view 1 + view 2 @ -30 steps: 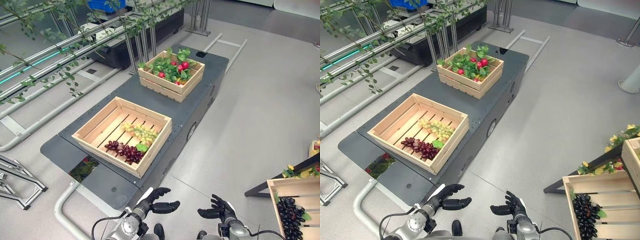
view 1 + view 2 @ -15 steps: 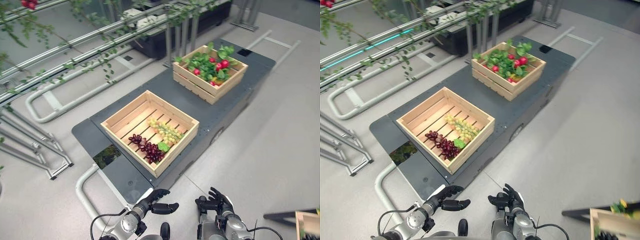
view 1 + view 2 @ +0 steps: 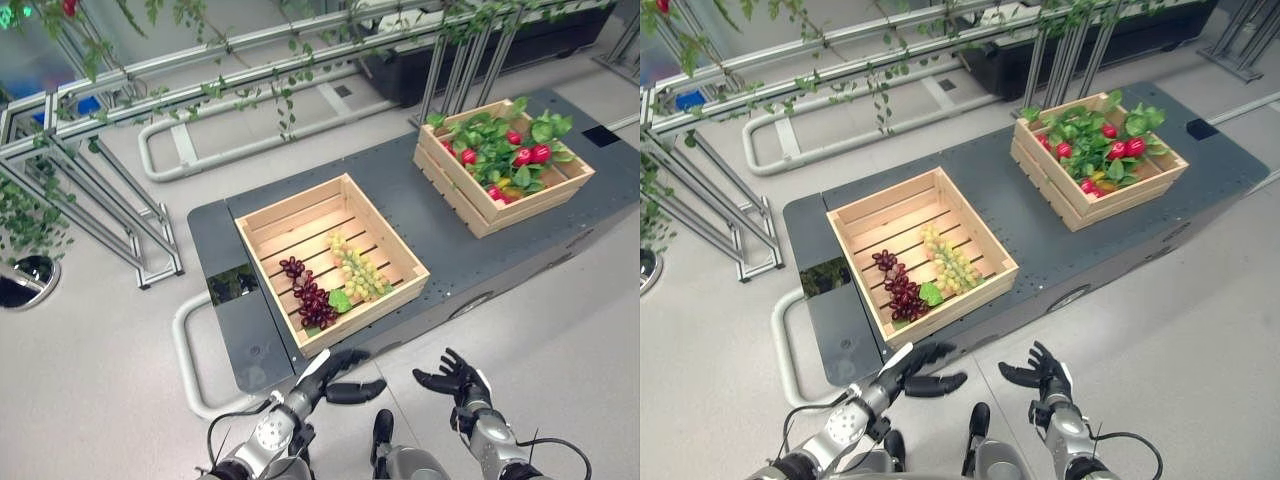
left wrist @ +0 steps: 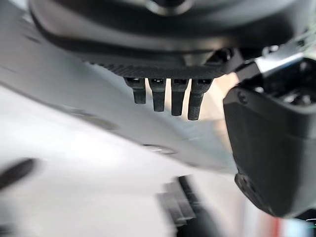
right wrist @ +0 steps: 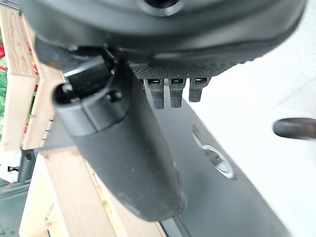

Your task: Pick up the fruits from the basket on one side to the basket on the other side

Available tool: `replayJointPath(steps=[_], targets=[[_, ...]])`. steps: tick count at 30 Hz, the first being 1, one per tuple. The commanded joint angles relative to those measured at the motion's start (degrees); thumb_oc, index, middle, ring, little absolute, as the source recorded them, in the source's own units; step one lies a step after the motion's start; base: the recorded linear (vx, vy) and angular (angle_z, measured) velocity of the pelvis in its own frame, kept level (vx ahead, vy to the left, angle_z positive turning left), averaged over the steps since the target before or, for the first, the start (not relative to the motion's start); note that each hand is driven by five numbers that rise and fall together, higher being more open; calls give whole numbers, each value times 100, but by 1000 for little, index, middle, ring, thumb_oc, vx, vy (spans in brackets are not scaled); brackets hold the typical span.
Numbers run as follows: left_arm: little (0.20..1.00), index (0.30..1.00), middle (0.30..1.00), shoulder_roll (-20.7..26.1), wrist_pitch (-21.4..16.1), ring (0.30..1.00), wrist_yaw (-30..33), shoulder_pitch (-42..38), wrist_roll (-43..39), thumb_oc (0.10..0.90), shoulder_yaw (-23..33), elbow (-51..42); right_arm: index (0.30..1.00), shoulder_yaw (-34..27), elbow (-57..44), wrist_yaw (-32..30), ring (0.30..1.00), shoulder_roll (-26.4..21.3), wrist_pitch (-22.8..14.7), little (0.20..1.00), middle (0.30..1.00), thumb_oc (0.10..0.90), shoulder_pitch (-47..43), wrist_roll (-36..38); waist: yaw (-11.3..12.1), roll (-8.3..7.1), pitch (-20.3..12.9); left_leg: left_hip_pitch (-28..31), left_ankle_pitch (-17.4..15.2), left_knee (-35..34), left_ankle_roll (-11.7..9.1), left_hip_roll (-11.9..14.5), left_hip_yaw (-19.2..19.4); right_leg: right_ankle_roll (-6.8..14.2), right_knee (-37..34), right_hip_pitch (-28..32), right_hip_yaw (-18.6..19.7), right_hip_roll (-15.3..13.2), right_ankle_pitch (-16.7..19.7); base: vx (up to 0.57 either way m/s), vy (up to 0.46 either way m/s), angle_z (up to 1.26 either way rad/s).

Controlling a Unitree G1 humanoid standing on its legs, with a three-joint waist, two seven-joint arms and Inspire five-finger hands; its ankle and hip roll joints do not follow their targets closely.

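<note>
A wooden crate (image 3: 368, 318) sits on the near end of a dark grey platform (image 3: 400, 200). It holds a bunch of dark purple grapes (image 3: 308, 297) and a bunch of green grapes (image 3: 358, 268). A second wooden crate (image 3: 450, 195) stands farther right on the platform, full of red fruits (image 3: 530, 155) among green leaves. My left hand (image 3: 335, 365) hovers low in front of the platform's near edge, open, its fingers (image 4: 168, 98) straight and holding nothing. My right hand (image 3: 455, 378) hangs beside it, open and empty, with its fingers (image 5: 170, 94) pointing toward the platform's side.
Metal pipe racks draped with green vines (image 3: 200, 90) run along the far side and to the left. A white tubular bumper (image 3: 185, 345) curves round the platform's near left corner. A black planter box (image 3: 450, 60) stands behind. Bare grey floor lies to the right.
The whole picture has swung, so the camera moved: both crates now lie farther right and the racks on the left have come into view. Both hands stay low, open and empty.
</note>
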Motion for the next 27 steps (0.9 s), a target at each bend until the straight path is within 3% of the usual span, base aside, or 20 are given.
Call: replayJointPath(steps=[1,3,5,7,12,15,17,18,20,21,24,25,27], targets=[[900,900,900,169,-533,900,-771,-419,-2485,800,752,-1165,900,-90,-644,-170,900,74,-452,900,900,800,53,78,60,-21,122,59,-213,48,158,-183,-118,263,804,63,50,-495,-753,23,26,11],[900,900,900,180,-486,900,-930,-387,-3086,800,1310,-1888,900,-139,-944,-283,900,65,-398,900,900,800,136,-33,88,24,178,60,-238,31,168,-224,-122,260,832,48,-10,-523,-773,3,25,11],[900,900,900,210,-793,900,-832,-472,-3404,800,1552,-2259,900,-190,-982,-275,900,43,-406,900,900,800,103,-67,104,47,250,-35,-260,121,166,-266,-188,257,890,-5,0,-549,-784,-20,22,23],[900,900,900,182,-871,900,-706,-620,-3514,800,1885,-2540,900,-233,-929,-232,900,3,-436,900,900,800,30,-123,109,85,322,-151,-272,215,170,-308,-260,247,948,-81,22,-563,-801,-28,38,23],[900,900,900,413,-1062,900,746,-1408,-2409,800,2402,-2836,900,-74,-972,-254,900,-134,-471,900,900,800,-142,-276,30,137,534,-488,-341,575,177,-377,-256,206,1280,-396,85,-630,-925,-47,92,12],[900,900,900,982,-650,900,1923,-2172,-1211,800,2452,-2636,900,46,-1171,-239,900,-316,-382,900,900,800,-249,-266,-87,151,729,-879,-438,1045,166,-392,-197,145,1645,-754,198,-663,-1040,-56,98,4],[900,900,900,1438,-307,900,2312,-2642,-646,800,2339,-2286,900,121,-1320,-215,900,-457,-378,900,900,800,-319,-209,-156,167,865,-1102,-508,1330,160,-384,-125,111,1899,-977,238,-697,-1124,-44,98,4],[900,900,900,1437,-307,900,2315,-2644,-644,800,2338,-2285,900,120,-1320,-214,900,-456,-378,900,900,800,-320,-208,-155,167,864,-1106,-510,1334,161,-384,-124,111,1903,-982,240,-698,-1126,-40,81,0],[900,900,900,2090,131,900,2770,-3246,304,800,2046,-1891,900,168,-1507,-71,900,-654,-442,900,900,800,-390,-104,-228,146,1067,-1449,-634,1765,176,-372,-64,79,2285,-1307,316,-739,-1243,-32,88,-2],[900,900,900,2161,240,900,2749,-3306,439,800,2003,-1861,900,168,-1526,-59,900,-671,-447,900,900,800,-393,-93,-233,142,1085,-1482,-645,1802,179,-372,-59,78,2315,-1337,326,-741,-1251,-22,81,-12],[900,900,900,2841,773,900,3201,-4029,1592,800,1416,-1534,900,232,-1725,17,900,-821,-528,900,900,800,-435,30,-307,77,1326,-1800,-836,2197,182,-332,-15,123,2656,-1614,412,-747,-1395,17,30,-5],[900,900,900,3049,998,900,3380,-4348,2229,800,1154,-1405,900,238,-1763,43,900,-844,-537,900,900,800,-486,69,-322,35,1409,-1969,-870,2350,195,-298,-5,122,2756,-1748,437,-734,-1396,-26,-4,7],[900,900,900,3466,1288,900,3509,-4985,2756,800,469,-1147,900,293,-1806,96,900,-950,-513,900,900,800,-580,166,-364,-21,1444,-2247,-909,2521,217,-243,31,126,2857,-1992,464,-696,-1385,-7,5,5]])
